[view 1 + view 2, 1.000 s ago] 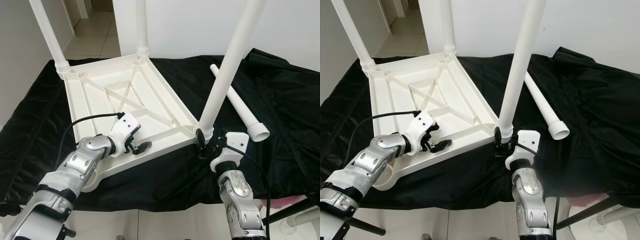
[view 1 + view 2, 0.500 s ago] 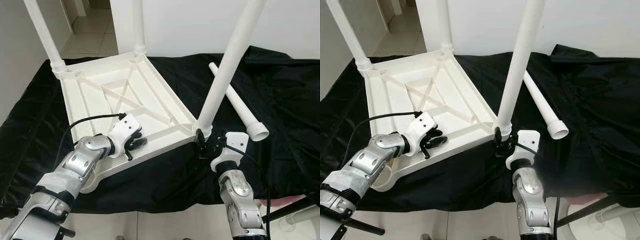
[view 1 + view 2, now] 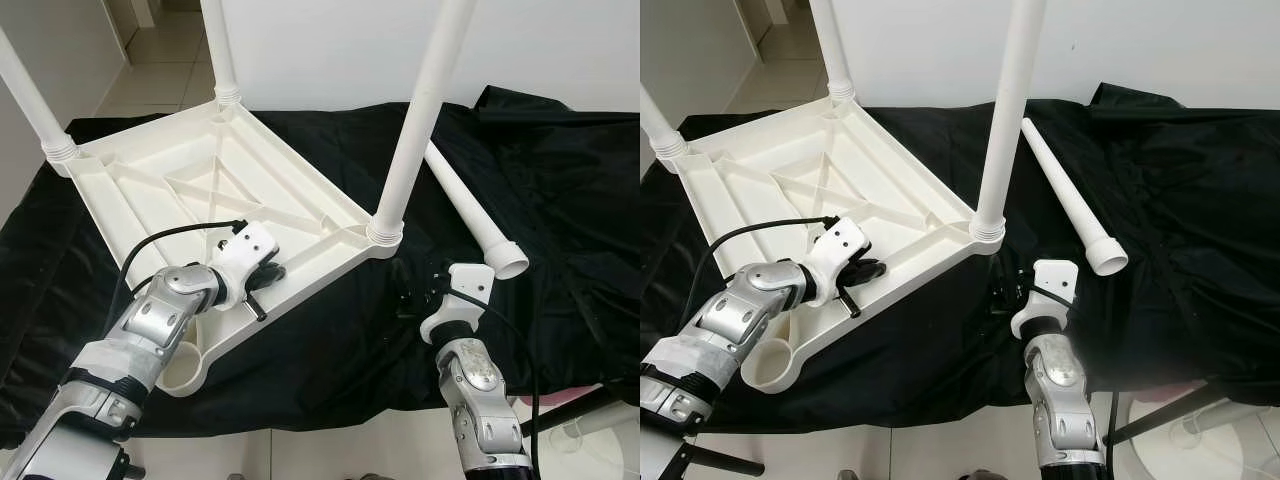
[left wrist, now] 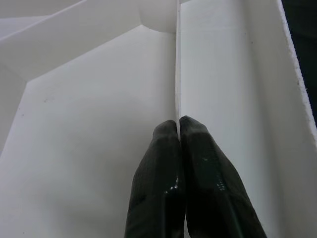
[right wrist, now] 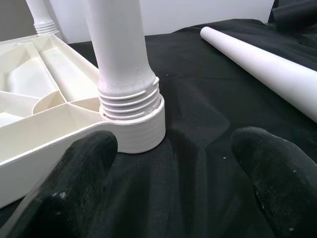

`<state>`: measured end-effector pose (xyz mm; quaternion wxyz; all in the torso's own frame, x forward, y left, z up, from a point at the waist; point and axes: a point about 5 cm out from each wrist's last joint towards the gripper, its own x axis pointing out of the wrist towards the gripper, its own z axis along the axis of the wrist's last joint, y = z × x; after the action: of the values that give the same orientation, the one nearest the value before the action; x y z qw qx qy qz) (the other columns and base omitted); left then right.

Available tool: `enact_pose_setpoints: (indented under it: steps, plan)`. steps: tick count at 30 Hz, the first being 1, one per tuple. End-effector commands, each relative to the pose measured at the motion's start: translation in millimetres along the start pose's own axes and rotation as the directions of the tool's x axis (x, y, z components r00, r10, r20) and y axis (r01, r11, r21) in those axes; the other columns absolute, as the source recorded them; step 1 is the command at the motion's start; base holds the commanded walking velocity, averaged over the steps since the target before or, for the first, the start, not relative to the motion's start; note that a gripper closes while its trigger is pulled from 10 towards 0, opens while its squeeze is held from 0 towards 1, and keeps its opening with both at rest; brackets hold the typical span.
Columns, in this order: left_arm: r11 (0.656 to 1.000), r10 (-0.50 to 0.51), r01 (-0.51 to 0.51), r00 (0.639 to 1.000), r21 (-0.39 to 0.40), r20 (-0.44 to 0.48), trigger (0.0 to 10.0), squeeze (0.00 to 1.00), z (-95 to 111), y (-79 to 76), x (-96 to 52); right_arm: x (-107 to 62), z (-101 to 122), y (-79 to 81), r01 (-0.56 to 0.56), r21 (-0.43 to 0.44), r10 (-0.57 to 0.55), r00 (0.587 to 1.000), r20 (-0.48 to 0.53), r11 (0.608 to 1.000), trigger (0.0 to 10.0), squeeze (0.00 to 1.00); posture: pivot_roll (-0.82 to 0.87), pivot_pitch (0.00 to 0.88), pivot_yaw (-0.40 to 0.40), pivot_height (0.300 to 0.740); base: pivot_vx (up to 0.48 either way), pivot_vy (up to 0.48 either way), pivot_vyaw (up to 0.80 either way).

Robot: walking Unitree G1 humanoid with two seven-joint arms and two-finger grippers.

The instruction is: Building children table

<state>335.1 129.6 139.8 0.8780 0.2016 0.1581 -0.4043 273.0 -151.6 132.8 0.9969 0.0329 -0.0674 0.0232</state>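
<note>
Left hand (image 3: 262, 292) pinching tabletop (image 3: 150, 190) rib, right hand (image 3: 415, 296) spread beside leg (image 3: 412, 120)

Before you, a crumpled black cloth (image 3: 560, 180) spread wide across the scene from left to right, a plain white wall (image 3: 330, 40) at the far side, pale tiled floor (image 3: 160, 45) at the far left, more pale floor (image 3: 940, 450) along the near edge

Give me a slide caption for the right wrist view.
Open right gripper faces a screwed-in table leg; spare leg lies on black cloth.
</note>
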Motion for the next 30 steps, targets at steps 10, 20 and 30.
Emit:
enact_pose_setpoints:
  steps: [10, 20, 30]
  plan:
    - [0.985, 0.138, -0.151, 0.980, -0.087, -0.140, 4.9, 0.00, -30.5, 8.0, -5.6, 1.4, -0.7, -3.6, 0.002, -0.010, -0.002, 1.000, 0.001, 1.000, 10.0, 0.00, -0.09, 0.093, 0.007, 0.740, 0.000, 0.000, 0.00]
    - [0.990, -0.047, 0.047, 0.999, -0.135, 0.002, 10.0, 1.00, -11.2, -10.4, -5.1, 1.7, -1.0, -4.1, 0.006, -0.013, -0.005, 1.000, 0.002, 1.000, 10.0, 0.00, -0.09, 0.096, 0.007, 0.740, 0.000, 0.000, 0.00]
    - [0.993, -0.083, 0.091, 0.990, -0.077, 0.113, 10.0, 0.00, 4.4, 0.2, -21.6, 2.8, -2.3, -5.7, -0.001, -0.018, 0.001, 1.000, -0.001, 1.000, 10.0, 0.00, -0.09, 0.094, 0.006, 0.740, 0.000, 0.000, 0.00]
